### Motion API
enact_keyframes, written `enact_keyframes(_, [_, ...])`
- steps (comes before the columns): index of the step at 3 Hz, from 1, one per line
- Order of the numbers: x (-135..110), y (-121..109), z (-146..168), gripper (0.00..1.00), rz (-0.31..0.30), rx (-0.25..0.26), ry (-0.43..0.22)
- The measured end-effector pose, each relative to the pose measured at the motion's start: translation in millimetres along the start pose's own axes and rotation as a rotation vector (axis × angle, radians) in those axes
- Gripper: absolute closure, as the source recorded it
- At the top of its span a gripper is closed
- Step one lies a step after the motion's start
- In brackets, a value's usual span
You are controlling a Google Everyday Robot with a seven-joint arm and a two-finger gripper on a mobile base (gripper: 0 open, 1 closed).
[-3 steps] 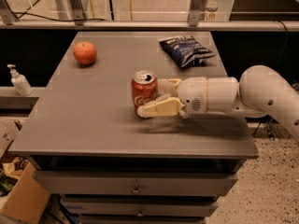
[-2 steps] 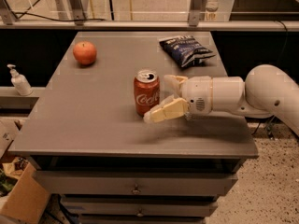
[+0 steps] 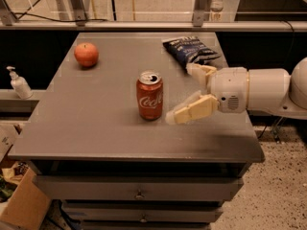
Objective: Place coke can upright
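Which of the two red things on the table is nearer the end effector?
The coke can, standing upright just beside the open end effector. The round apple sits much farther away, toward the back.

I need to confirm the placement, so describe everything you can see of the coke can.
The coke can is red metal with white script, its silver top and pull tab facing up. It stands upright on the grey table, near the middle, with nothing visibly touching it. The gripper sits just beside it, open, its fingers seemingly clear of the can.
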State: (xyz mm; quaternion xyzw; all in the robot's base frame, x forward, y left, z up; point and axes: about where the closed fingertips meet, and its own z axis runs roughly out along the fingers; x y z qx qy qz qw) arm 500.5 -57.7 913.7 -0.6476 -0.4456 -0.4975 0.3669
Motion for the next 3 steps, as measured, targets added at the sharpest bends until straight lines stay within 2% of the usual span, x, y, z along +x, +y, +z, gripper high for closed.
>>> enact_keyframes(1, [25.0, -21.1, -41.0, 0.0, -0.056, -0.045, 0.028])
enact_keyframes(2, [22.8, -21.5, -58.7, 0.0, -0.01, -0.08, 0.03])
enact_keyframes(3, [22.8, -21.5, -58.7, 0.0, -0.01, -0.08, 0.03])
